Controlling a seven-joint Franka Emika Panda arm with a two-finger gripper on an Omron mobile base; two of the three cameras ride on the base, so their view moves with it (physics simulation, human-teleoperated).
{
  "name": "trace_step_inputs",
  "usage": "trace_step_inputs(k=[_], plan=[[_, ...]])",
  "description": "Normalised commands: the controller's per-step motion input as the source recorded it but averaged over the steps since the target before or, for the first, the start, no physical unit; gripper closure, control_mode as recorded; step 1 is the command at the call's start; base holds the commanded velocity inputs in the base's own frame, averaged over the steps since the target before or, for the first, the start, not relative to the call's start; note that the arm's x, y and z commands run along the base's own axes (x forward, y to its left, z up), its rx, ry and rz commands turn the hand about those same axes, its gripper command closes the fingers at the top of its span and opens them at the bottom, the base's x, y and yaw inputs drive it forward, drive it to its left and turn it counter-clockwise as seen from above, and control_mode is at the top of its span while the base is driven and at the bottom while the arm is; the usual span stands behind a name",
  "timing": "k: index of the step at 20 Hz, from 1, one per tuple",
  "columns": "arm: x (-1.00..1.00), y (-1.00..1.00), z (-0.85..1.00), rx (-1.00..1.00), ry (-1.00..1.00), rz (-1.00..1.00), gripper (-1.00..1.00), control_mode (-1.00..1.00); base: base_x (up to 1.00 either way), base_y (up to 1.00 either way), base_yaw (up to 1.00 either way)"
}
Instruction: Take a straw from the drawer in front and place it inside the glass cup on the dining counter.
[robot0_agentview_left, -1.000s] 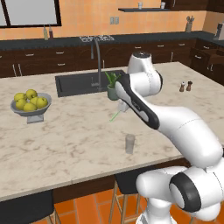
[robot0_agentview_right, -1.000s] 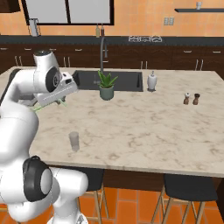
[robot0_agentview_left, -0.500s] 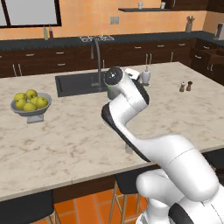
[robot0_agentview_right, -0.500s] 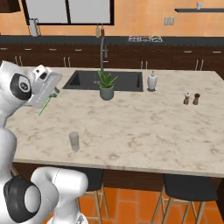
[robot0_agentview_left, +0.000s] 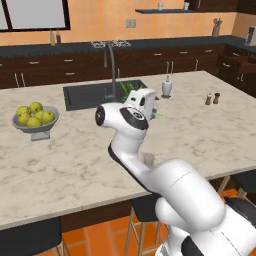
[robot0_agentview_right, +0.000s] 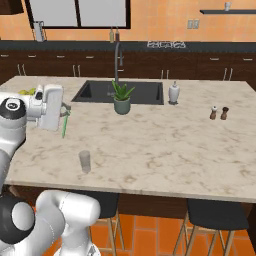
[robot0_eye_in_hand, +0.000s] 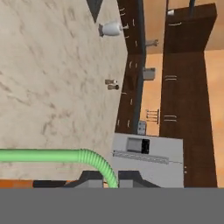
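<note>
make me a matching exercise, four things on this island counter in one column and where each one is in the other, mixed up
Things:
1. straw
2. glass cup
3. potted plant
4. salt and pepper shakers

Places:
A. standing alone near the counter's front edge
B. toward the right end of the counter
C. held in the gripper, hanging above the counter
D. just in front of the sink

Pairs: 1-C, 2-A, 3-D, 4-B
</note>
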Motion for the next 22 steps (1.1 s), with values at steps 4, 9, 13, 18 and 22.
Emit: trace_step_inputs(k=[4, 9, 13, 18, 22], plan=[[0.05, 0.0, -0.03, -0.19, 0.06, -0.35, 1.0, -1.0, 0.0, 0.0, 0.0], [-0.31, -0.02, -0.17, -0.06, 0.04, -0.29, 1.0, -1.0, 0.0, 0.0, 0.0], [-0.24, -0.09, -0.09, -0.03, 0.0, -0.28, 1.0, -1.0, 0.0, 0.0, 0.0], [-0.06, -0.25, -0.11, -0.1, 0.0, -0.28, 1.0, -1.0, 0.0, 0.0, 0.0], [-0.17, -0.05, -0.13, -0.08, 0.0, -0.24, 1.0, -1.0, 0.0, 0.0, 0.0]])
